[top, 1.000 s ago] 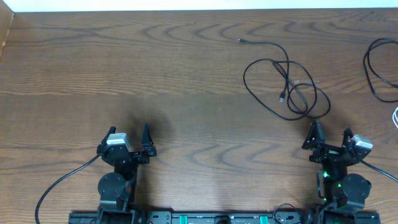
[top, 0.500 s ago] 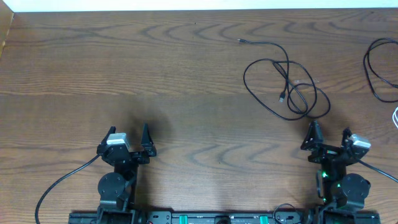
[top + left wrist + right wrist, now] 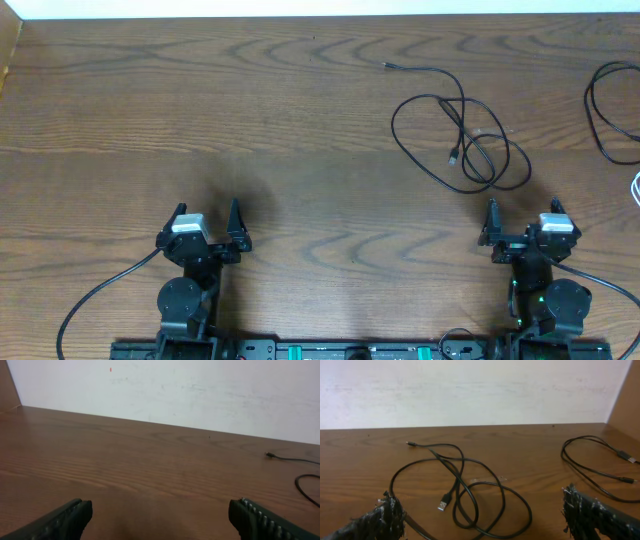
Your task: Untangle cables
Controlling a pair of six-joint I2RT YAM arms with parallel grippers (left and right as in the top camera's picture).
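The thin black looped cable [image 3: 462, 135] lies on the brown wooden worktop [image 3: 300, 120] toward its far right part, directly ahead of the right gripper [image 3: 520, 232], which sits at the near edge on the right side. Between gripper and cable there is a short strip of bare wood; they are near but not touching. The left gripper [image 3: 205, 232] is at the near edge on the left side, well apart from the cable, so the right arm is clearly the nearer one.

Both grippers have jaws spread wide and hold nothing; in each wrist view the two fingertips stand at opposite bottom corners w/ only wood between them in the left view, wood and the black cable in the right.

The cable's tangle is longer in the near-to-far direction, approx. in line w/ the right arm's reach. One end runs off to the far side and stops in a small plug [image 3: 410, 443]. The other end, a flat USB-type plug [image 3: 442, 505], lies inside the loops on the near side. Several loops cross each other in the middle, so I judge it is one cord folded over itself, but I cannot be sure.

A second thin black cable [image 3: 608, 110] lies by the right edge, separate from the first. A bit of white cord [image 3: 636, 188] shows at the right edge, mostly out of frame.
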